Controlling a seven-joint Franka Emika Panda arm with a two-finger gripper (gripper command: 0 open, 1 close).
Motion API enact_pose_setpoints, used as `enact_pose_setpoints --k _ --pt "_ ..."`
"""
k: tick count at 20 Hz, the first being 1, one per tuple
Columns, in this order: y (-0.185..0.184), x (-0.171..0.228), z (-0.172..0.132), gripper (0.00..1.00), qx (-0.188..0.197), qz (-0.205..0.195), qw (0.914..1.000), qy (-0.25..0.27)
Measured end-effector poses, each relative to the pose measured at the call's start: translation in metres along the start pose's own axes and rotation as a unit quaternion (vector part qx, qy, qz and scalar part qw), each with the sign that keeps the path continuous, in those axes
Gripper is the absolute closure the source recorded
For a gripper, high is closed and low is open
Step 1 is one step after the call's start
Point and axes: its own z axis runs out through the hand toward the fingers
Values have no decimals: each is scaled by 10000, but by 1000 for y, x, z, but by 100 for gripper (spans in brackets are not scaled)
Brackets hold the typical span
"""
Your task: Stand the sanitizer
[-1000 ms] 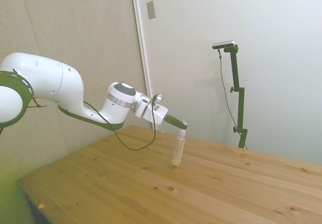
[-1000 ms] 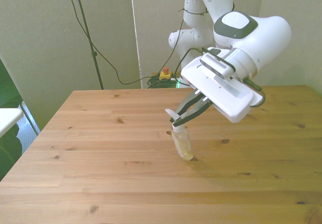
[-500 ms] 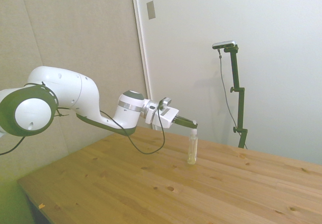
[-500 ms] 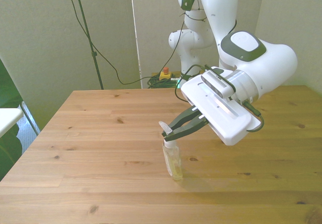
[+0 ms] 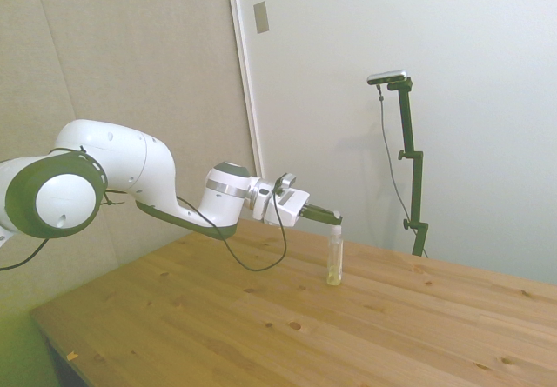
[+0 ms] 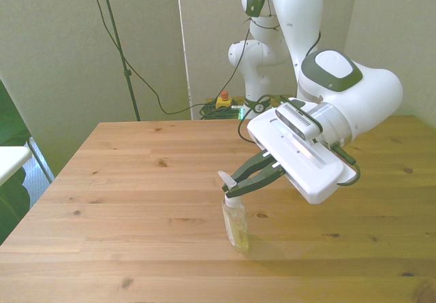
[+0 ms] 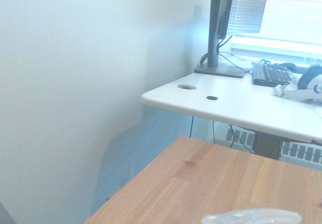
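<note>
The sanitizer (image 5: 334, 259) stands upright on the wooden desk (image 5: 261, 335), its base resting on the boards and pale yellowish liquid low in the clear bottle. In the front view the bottle (image 6: 235, 222) sits near the middle of the desk (image 6: 122, 201), toward the near edge. The gripper (image 6: 233, 186) reaches in almost level from the arm (image 6: 340, 99) and is closed on the white pump top, its dark fingers (image 6: 255, 178) narrowed to a pinch at the bottle's head. From the side the gripper (image 5: 335, 220) meets the bottle only at its top. The wrist view shows a blurred clear shape (image 7: 251, 217) at the edge, the desk (image 7: 211, 183), and beyond it a white table (image 7: 226, 103) carrying a keyboard (image 7: 271, 74) and a monitor stand (image 7: 217, 27)
</note>
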Motion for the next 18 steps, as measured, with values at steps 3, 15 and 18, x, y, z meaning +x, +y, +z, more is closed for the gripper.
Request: enact_pose_setpoints --k 3,15,18 --pt "0 -1 -1 0 1 -5 10000 -9" --pt "5 -2 5 0 -25 -31 10000 -71" --pt "5 -1 7 0 -30 -27 9999 -94"
